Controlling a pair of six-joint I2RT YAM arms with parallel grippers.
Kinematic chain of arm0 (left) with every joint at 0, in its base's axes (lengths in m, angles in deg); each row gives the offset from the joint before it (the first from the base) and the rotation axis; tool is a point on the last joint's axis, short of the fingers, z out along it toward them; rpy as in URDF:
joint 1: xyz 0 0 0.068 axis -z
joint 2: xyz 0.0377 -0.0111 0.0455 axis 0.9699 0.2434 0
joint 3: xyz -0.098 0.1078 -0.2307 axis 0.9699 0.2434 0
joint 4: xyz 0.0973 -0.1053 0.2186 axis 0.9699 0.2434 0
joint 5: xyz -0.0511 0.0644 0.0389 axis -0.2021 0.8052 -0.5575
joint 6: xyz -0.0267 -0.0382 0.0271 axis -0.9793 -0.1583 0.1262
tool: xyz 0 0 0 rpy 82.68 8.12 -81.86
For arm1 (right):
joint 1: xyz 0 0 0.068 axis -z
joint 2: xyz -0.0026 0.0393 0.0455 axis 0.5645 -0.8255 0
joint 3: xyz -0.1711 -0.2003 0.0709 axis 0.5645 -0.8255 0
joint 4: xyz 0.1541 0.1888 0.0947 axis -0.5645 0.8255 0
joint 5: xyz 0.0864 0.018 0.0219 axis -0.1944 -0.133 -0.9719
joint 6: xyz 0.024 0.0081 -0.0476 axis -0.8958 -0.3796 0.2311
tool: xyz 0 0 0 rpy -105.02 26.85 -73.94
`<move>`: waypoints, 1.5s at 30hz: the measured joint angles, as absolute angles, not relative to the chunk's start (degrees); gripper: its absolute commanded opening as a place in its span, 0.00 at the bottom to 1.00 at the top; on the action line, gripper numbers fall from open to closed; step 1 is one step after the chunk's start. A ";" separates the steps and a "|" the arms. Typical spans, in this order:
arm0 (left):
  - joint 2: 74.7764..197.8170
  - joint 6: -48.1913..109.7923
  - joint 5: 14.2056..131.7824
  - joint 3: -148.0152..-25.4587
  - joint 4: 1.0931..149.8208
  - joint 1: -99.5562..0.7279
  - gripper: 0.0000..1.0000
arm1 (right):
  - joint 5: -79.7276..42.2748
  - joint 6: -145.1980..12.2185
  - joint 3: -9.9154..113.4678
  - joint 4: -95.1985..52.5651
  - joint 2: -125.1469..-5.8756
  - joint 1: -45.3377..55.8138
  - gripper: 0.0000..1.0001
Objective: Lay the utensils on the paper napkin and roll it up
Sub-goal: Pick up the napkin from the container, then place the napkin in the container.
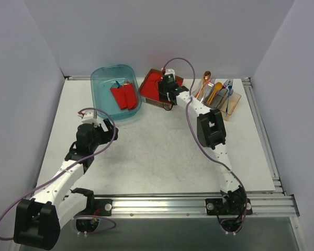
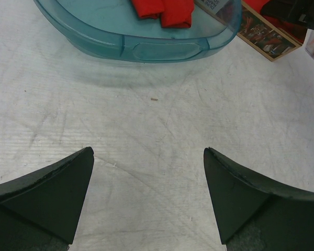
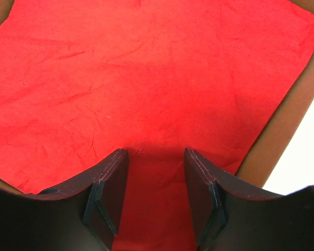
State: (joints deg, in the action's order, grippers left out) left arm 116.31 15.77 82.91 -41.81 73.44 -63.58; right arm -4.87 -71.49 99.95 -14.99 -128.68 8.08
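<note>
Left gripper (image 2: 147, 152) hangs wide open, empty, above the table (image 2: 157, 125) near a blue tub (image 2: 146, 52); right gripper (image 3: 156, 154), jaws half apart, meets the red paper napkin (image 3: 146, 78) in its cardboard tray (image 3: 298, 104), no grip evident; utensils (image 1: 215, 90) stand far right

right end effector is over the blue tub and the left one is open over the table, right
No: the right end effector is over the red napkin stack, not the blue tub; the right wrist view shows it. The rest holds.
</note>
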 measured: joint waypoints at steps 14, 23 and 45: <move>117.16 15.77 82.91 -41.81 73.44 -63.58 0.95 | -4.54 -70.55 104.48 -12.70 -131.93 8.13 0.16; 117.36 15.77 82.91 -41.81 73.44 -63.58 0.95 | -4.58 -70.94 104.52 -13.31 -131.91 8.19 0.00; 117.90 15.79 82.93 -41.81 73.44 -63.58 0.95 | -6.03 -71.58 104.39 -17.88 -124.46 8.50 0.00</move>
